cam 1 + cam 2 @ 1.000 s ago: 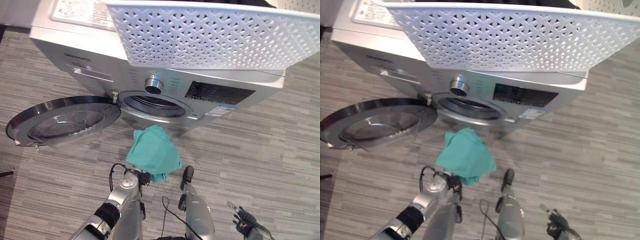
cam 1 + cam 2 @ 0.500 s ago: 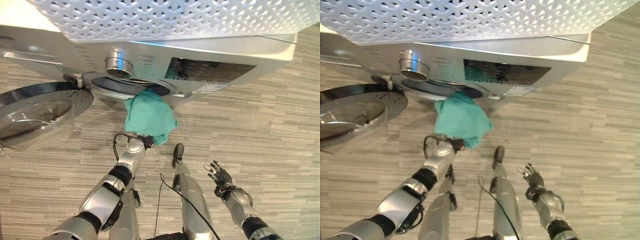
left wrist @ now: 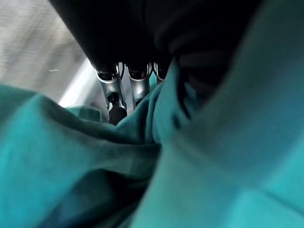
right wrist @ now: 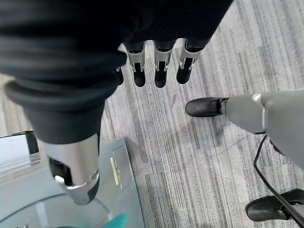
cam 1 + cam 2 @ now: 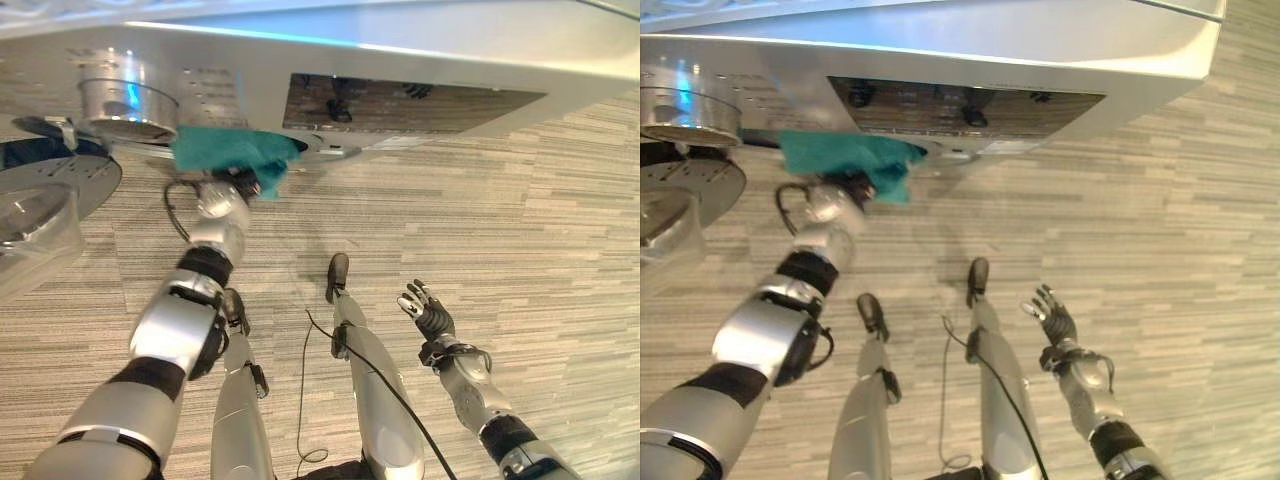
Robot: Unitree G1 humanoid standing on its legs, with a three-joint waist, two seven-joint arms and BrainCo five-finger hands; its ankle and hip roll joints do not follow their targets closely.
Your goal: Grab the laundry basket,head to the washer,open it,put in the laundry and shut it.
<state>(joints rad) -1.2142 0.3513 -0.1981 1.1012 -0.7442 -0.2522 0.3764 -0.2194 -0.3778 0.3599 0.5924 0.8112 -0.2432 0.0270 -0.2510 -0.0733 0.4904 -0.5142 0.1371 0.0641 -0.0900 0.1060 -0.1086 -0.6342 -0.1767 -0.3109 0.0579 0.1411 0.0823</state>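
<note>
Left hand (image 5: 222, 196) clamped on teal cloth (image 5: 232, 152), fingers (image 3: 116, 91) buried in its folds. Cloth bunched at washer (image 5: 400, 50) mouth, just under the front panel, touching the opening's rim. Round glass door (image 5: 45, 205) swung wide at the robot's left. Silver knob (image 5: 122, 98) just above the cloth. Right hand (image 5: 428, 312) low over striped grey floor (image 5: 540, 220), fingers spread, holding nothing, well apart from washer.
</note>
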